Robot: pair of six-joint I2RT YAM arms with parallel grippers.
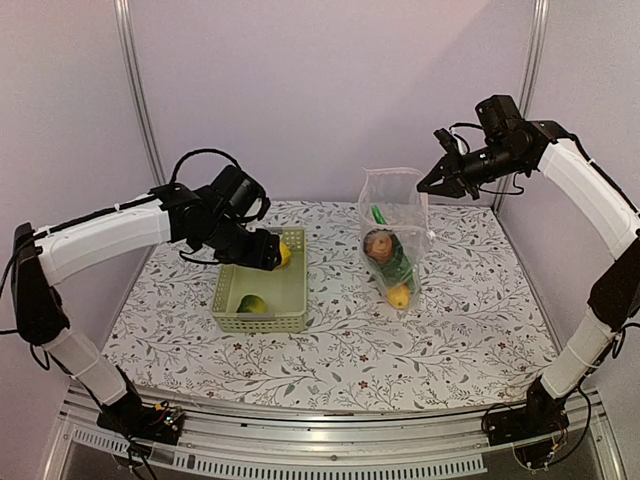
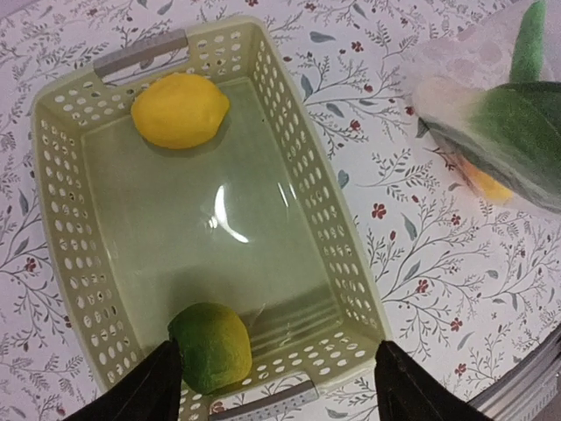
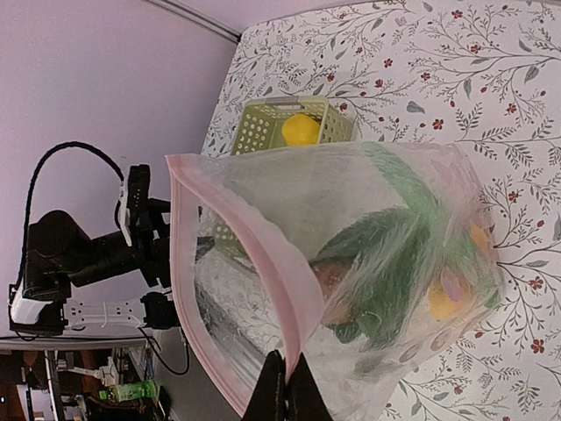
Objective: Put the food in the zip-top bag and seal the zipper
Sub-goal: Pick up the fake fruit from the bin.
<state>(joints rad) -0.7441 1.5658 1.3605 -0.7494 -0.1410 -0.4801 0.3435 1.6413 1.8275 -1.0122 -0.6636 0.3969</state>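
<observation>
A lemon and a green-yellow fruit lie in the basket (image 2: pixel 333 219), light, hard and probably slick, so I'd straddle each across its middle with my left gripper (image 2: pixel 276 386), spread wide and empty above them, while my right gripper (image 3: pixel 285 386) pinches the floppy zip-top bag (image 3: pixel 368 228) aloft by its rim.

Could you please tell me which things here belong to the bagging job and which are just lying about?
Job in hand: zip-top bag, held by the right gripper; its zipper; food inside the bag; yellow lemon and green-yellow fruit in the basket; open left gripper.

Lying about: pale green basket; floral table cover.
</observation>
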